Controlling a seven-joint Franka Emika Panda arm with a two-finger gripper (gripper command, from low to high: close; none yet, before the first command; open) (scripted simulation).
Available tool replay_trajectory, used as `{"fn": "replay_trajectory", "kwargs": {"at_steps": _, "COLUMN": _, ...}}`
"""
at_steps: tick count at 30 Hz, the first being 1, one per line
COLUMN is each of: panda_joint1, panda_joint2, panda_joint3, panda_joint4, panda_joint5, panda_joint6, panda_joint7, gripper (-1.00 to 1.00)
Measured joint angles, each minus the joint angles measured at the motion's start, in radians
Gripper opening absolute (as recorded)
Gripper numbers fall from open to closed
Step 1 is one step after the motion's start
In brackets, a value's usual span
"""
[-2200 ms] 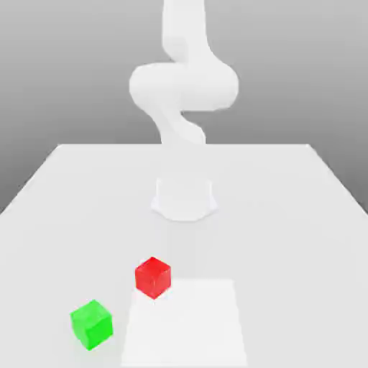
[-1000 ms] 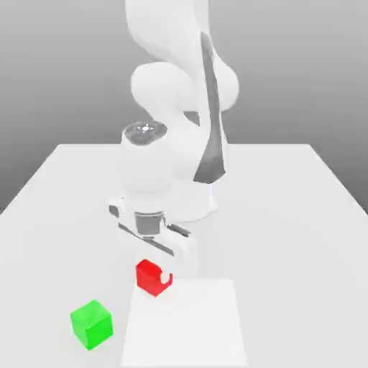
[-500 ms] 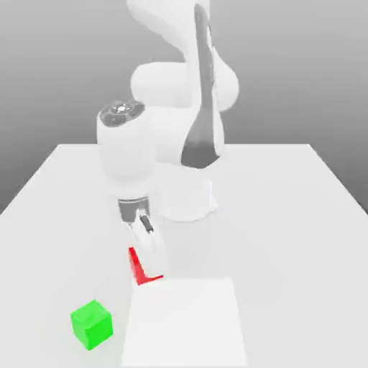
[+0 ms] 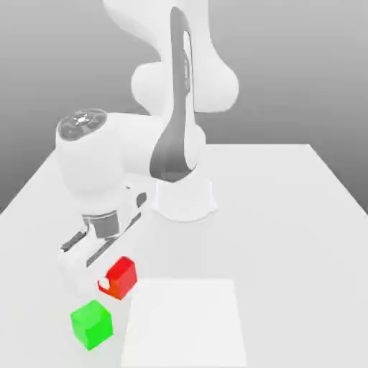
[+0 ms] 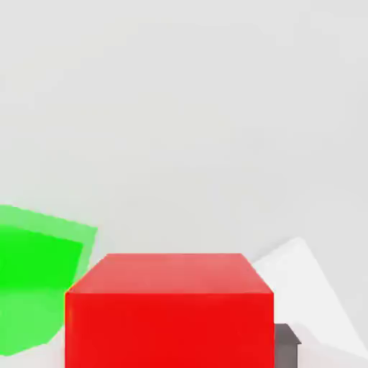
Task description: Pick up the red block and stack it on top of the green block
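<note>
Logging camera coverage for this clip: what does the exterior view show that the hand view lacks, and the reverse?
Exterior view alone: the white robot arm with its round base, the whole white table, and the gripper shut on the small bright red cube, held up beside the small bright green cube.
Hand view alone: a dark grey finger pad against the red cube.
Shared: both cubes and the paler square patch on the table.

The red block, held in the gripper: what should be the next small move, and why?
Probably a short carry toward the exterior view's lower left, keeping height, until the red block sits directly above the green block. The gripper is shut on the red block, which is off the table but beside the green one, not yet over it. Lowering now would likely miss or clip its edge.
</note>
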Motion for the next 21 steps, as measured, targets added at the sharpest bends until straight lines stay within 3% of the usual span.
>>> {"fn": "replay_trajectory", "kwargs": {"at_steps": 3, "panda_joint1": 0.030, "panda_joint2": -0.003, "panda_joint3": -0.043, "panda_joint4": 0.032, "panda_joint5": -0.015, "panda_joint6": -0.014, "panda_joint7": 0.174, "gripper": -1.00}}
{"fn": "replay_trajectory", "kwargs": {"at_steps": 21, "panda_joint1": 0.033, "panda_joint2": -0.003, "panda_joint3": -0.047, "panda_joint4": 0.032, "panda_joint5": -0.021, "panda_joint6": 0.004, "panda_joint7": 0.178, "gripper": -1.00}}
